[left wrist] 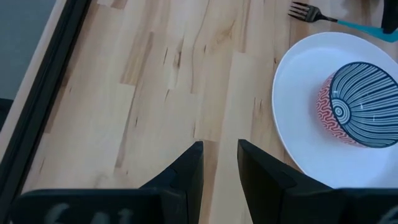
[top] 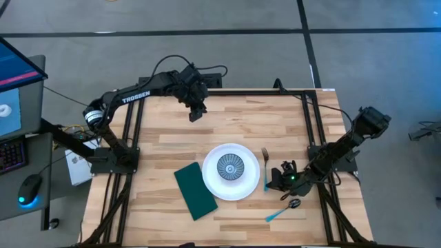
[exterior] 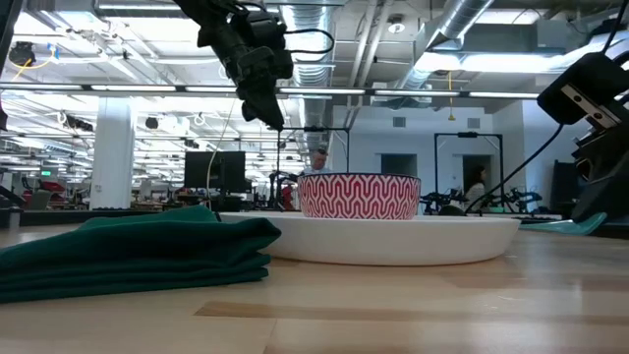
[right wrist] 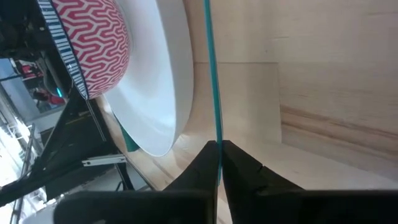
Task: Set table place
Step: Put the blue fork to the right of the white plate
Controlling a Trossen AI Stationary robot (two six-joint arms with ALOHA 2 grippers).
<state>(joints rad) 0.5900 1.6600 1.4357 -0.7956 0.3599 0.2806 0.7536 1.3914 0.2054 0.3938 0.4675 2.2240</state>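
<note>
A white plate (top: pixel 231 187) lies on the wooden tabletop (top: pixel 165 138). On it stands a bowl (top: pixel 229 167), blue-striped inside and red-patterned outside (exterior: pixel 359 196). A dark green napkin (top: pixel 195 190) lies folded left of the plate. A fork (top: pixel 264 162) with a teal handle lies right of the plate. A teal-handled spoon (top: pixel 284 211) lies nearer the front. My right gripper (top: pixel 274 181) is low at the fork's handle end, shut on it. My left gripper (top: pixel 196 111) hangs high over the table's far part (exterior: pixel 267 110), empty, its fingers (left wrist: pixel 193 158) a narrow gap apart. My right gripper pinches the fork's teal handle (right wrist: pixel 216 134) between its two fingertips, near the handle's free end. It comes in low from the table's right side. The handle runs on forward from between the fingers, alongside the plate's rim (right wrist: pixel 180 93). The fork's tines (top: pixel 264 152) lie on the table.
Black frame rails run along the table's left (top: pixel 131 131) and right (top: pixel 313 131) sides. Bare wood lies between the left gripper and the plate. A desk with a keyboard and mouse (top: pixel 27 186) stands beyond the table's left edge.
</note>
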